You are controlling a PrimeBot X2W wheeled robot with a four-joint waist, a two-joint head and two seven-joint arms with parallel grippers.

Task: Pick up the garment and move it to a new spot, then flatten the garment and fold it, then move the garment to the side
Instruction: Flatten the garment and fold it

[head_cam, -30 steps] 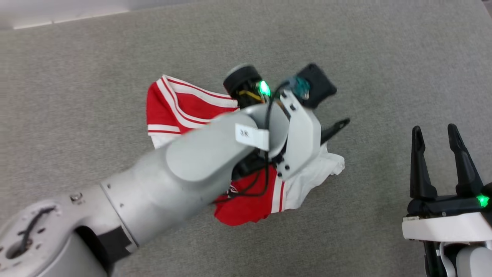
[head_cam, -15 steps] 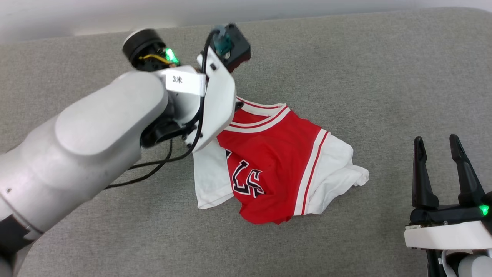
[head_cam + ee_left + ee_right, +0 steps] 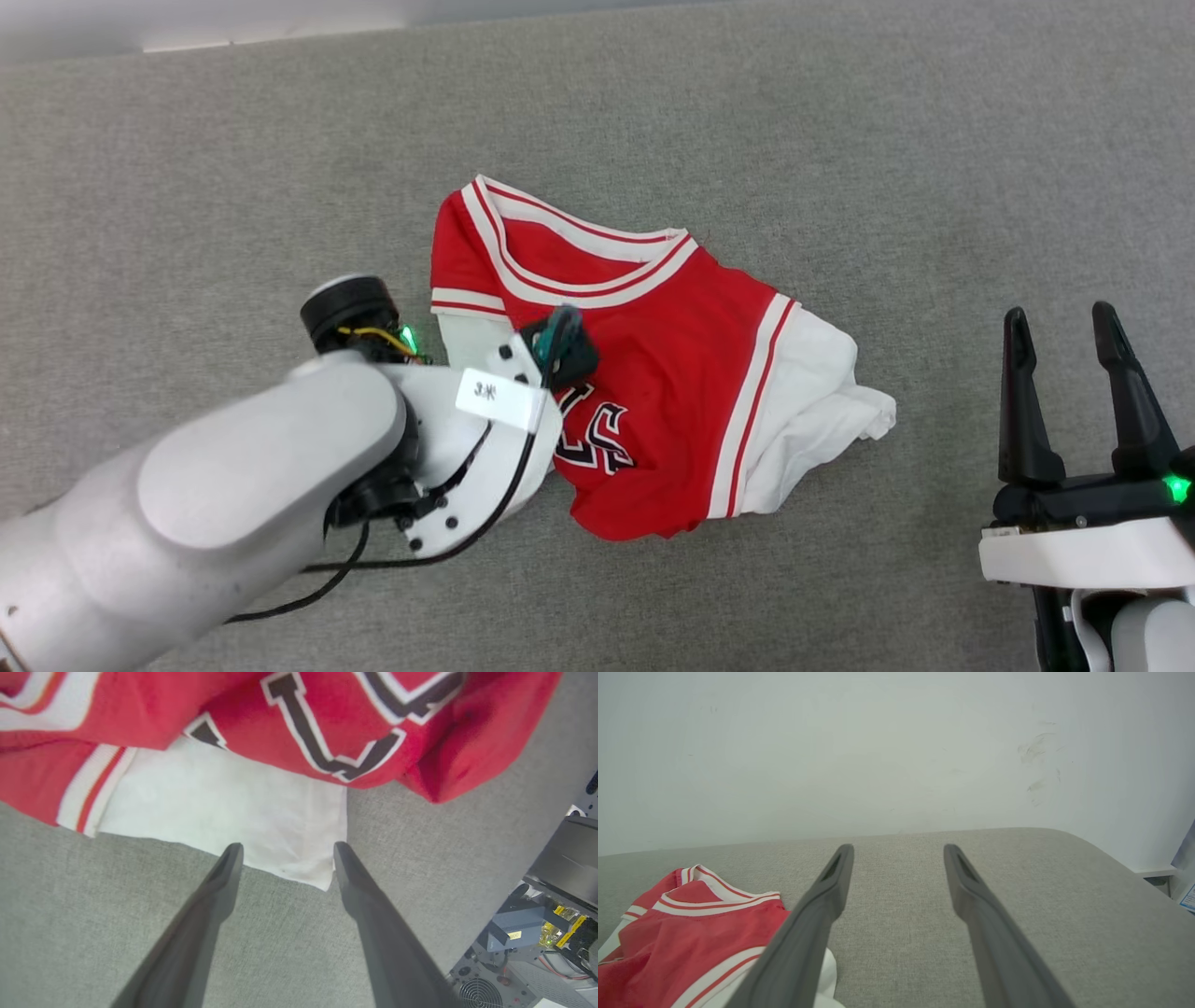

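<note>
The left arm (image 3: 261, 485) is reaching in from 8 o'clock of the head view. Its wrist is bending down over the near left edge of the garment (image 3: 672, 373), and a black cable (image 3: 420, 560) is looping beneath it. The left hand (image 3: 287, 845) is standing wide and holding nothing. In the left wrist view its fingers are pointing at the corner of a white sleeve (image 3: 224, 807), tips right at the hem; whether they are touching it I cannot tell. The right hand (image 3: 1058, 314) is sitting at 4 o'clock, fingers up and spread wide, empty and well apart from the cloth.

The garment is lying rumpled in the middle of the grey counter (image 3: 840, 140), collar toward 11 o'clock. Its black letters are partly showing beside the left wrist, and the other white sleeve is bunching toward 3 o'clock. The left wrist is hiding the sleeve below it in the head view. At 4 o'clock of the left wrist view, some electronics (image 3: 514, 933) are showing past the counter's edge. Behind the counter a pale wall (image 3: 878, 742) is rising.

Half a second ago the left wrist was hanging at the garment's 11 o'clock, covering the left shoulder. Now it is sitting at 8 o'clock and that shoulder is showing. The garment and the right hand are staying as they were.
</note>
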